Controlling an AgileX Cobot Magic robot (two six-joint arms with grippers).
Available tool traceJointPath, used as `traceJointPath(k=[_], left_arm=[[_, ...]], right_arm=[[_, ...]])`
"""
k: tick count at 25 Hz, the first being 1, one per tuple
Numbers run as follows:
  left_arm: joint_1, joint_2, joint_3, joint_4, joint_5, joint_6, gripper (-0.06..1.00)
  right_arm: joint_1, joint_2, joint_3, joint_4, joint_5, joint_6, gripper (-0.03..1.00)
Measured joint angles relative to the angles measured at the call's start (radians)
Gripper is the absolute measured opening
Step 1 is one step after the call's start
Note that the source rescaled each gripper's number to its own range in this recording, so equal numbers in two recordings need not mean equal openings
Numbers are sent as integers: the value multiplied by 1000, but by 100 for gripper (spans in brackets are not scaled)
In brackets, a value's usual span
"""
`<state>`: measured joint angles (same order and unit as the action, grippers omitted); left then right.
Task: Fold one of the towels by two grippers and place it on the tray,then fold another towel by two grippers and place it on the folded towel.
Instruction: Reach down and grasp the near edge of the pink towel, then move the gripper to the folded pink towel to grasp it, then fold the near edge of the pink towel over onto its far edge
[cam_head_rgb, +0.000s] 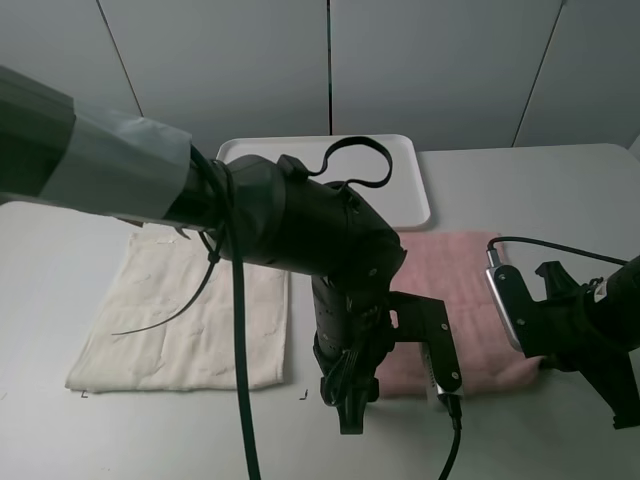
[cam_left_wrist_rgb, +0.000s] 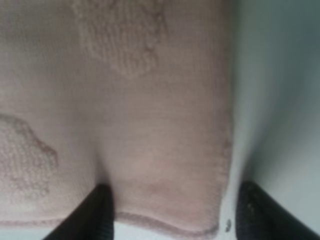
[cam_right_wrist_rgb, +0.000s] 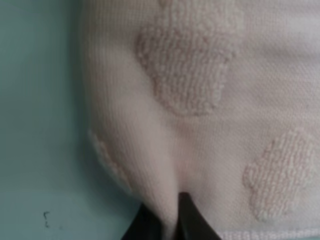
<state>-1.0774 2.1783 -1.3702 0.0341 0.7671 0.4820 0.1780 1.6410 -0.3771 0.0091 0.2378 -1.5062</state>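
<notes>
The pale pink towel (cam_head_rgb: 455, 270) lies flat on the table's right half, in front of the white tray (cam_head_rgb: 405, 170). My left gripper (cam_left_wrist_rgb: 175, 220) is down at its near left corner. Its fingers (cam_left_wrist_rgb: 95, 215) stand apart, with a raised hump of pink cloth between them, so it is open. In the exterior high view the left arm (cam_head_rgb: 345, 390) hides that corner. My right gripper (cam_right_wrist_rgb: 167, 222) is shut on a pinched ridge of the pink towel (cam_right_wrist_rgb: 210, 125) at the near right corner (cam_head_rgb: 540, 365). The cream towel (cam_head_rgb: 190, 310) lies flat on the left.
The bulky left arm with its grey-wrapped sleeve (cam_head_rgb: 100, 160) and loose black cables (cam_head_rgb: 240, 350) crosses above the cream towel and the tray's left part. Grey wall panels stand behind the table.
</notes>
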Motion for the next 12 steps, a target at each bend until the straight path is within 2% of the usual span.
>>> traceJointPath(k=[3,5,6,12], left_arm=[[0,0,0,14,-25,-29,35],[0,0,0,20,-33,-33,12],[0,0,0,19,-33,-35,5],[0,0,0,21,-33,-38,3]], right_arm=[[0,0,0,17,-4,2,1],[0,0,0,28,-7,2,1],[0,0,0,30,-7,2,1],[0,2,0,142,-26,22,1]])
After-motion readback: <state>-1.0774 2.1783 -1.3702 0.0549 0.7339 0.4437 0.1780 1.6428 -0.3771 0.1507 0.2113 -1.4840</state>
